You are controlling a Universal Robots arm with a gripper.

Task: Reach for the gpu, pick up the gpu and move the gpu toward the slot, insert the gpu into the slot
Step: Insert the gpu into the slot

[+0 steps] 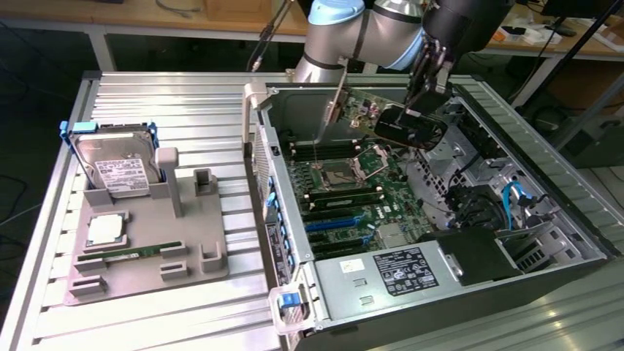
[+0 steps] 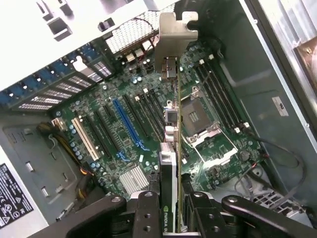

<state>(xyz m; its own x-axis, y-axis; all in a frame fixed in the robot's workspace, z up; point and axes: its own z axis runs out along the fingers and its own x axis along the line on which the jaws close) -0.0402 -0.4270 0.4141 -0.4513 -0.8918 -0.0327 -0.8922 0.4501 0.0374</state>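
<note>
Gripper (image 2: 171,201) holds gpu (image 2: 168,158) edge-on, bracket end pointing away

The exterior view sits high, off the arm, and looks down at a slant on the ribbed surface (image 1: 175,95). It stands far enough back to take in the whole open case (image 1: 302,117) and the grey holder (image 1: 146,256) beside the case on the exterior view's left. The wrist view hangs close over the case and faces into it, along the edge of the gpu (image 2: 168,163) clamped between the fingers (image 2: 148,213). Both views share the inside of the case: the motherboard (image 1: 361,197) (image 2: 106,99), its blue slot (image 2: 128,124), and the gpu over the board.
</note>
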